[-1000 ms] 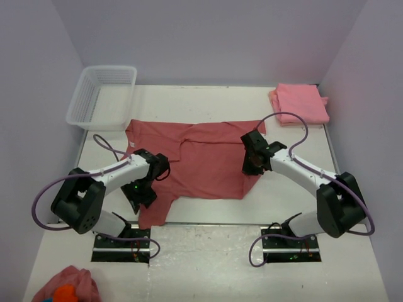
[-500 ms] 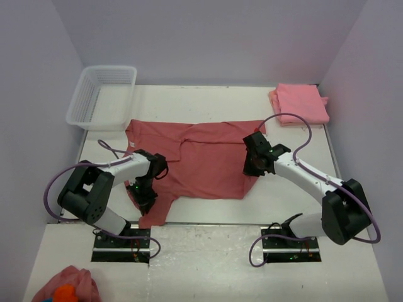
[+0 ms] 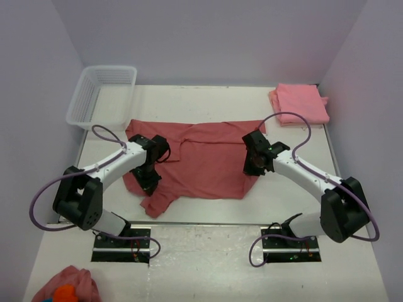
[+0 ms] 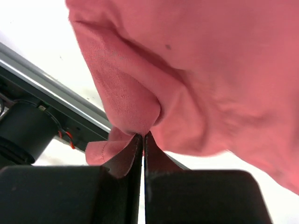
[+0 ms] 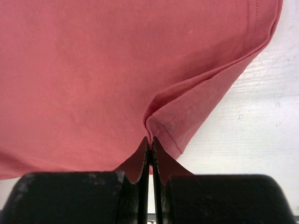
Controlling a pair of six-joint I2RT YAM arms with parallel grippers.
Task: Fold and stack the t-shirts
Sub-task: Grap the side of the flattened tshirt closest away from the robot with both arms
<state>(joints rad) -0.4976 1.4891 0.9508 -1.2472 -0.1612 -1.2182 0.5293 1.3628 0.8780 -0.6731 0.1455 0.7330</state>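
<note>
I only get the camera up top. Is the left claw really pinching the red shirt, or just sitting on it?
Observer: Pinching. In the left wrist view the left gripper is shut, with a bunched fold of the red t-shirt caught at its tips.
Operator: And the other claw?
Observer: The right wrist view shows the right gripper shut too. It grips a doubled-over stitched hem at the shirt's edge.

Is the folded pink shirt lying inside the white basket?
No, the folded pink shirt lies on the table at its far right corner, well apart from the white basket at the far left.
</note>
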